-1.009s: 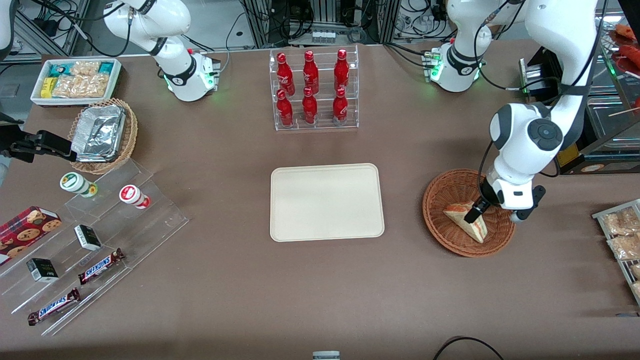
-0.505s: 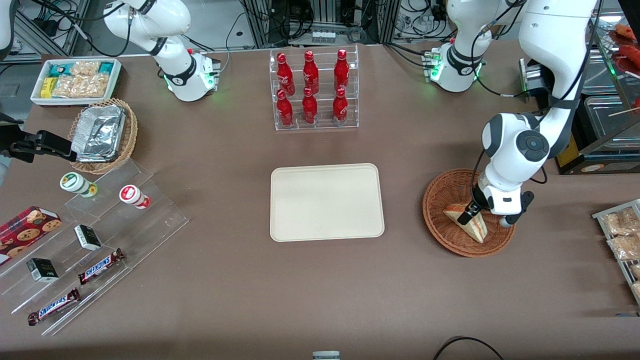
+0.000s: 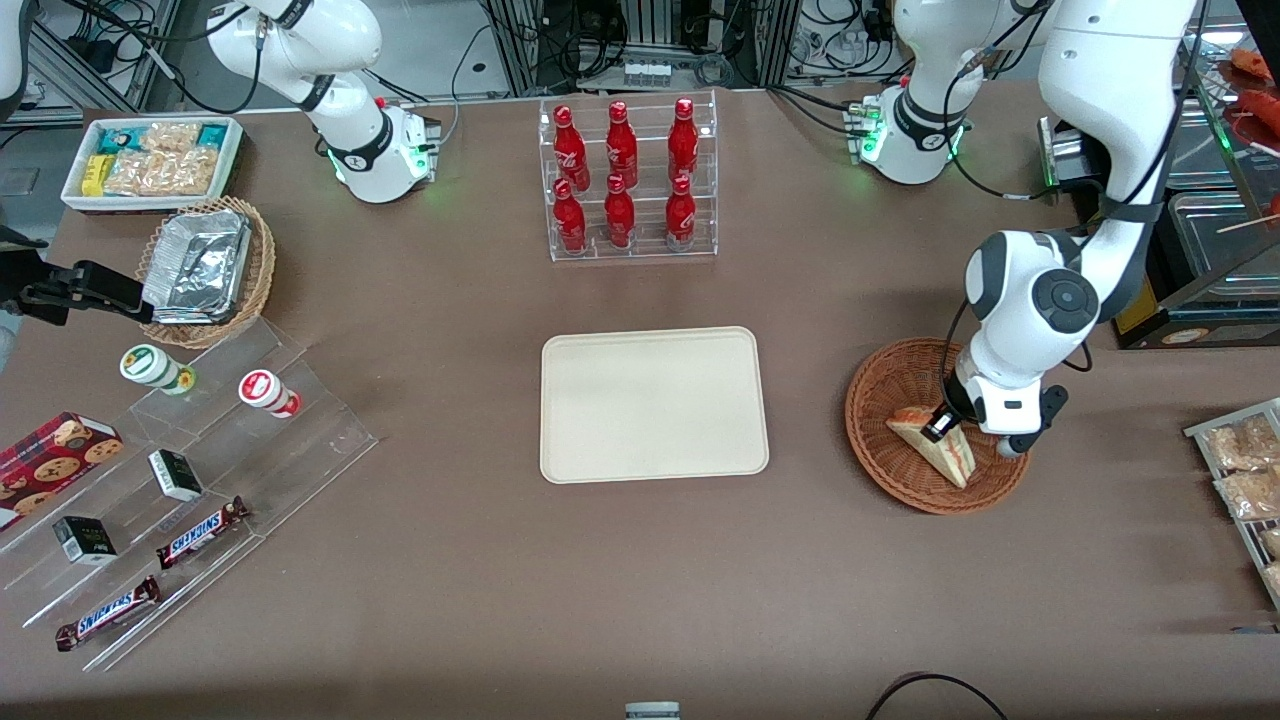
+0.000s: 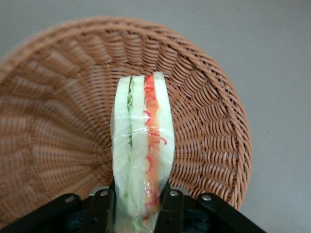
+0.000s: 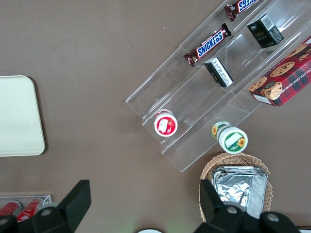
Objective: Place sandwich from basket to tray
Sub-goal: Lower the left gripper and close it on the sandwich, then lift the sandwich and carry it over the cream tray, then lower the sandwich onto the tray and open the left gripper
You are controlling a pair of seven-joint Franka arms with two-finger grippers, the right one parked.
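Observation:
The sandwich, a wrapped white-bread wedge with orange-red and green filling, lies in the reddish-brown woven basket toward the working arm's end of the table. My gripper is down in the basket, its two black fingers pressed against both faces of the wedge, shut on the sandwich. The cream-beige tray lies flat at the table's middle, beside the basket, with nothing on it.
A clear rack of red bottles stands farther from the front camera than the tray. Toward the parked arm's end are a tan basket with foil containers, a white snack bin and an acrylic stand with snacks. Packets lie at the working arm's edge.
The wrist has moved slightly down toward the basket, and the fingers have settled onto the sandwich's sides. The sandwich has stayed in the basket.

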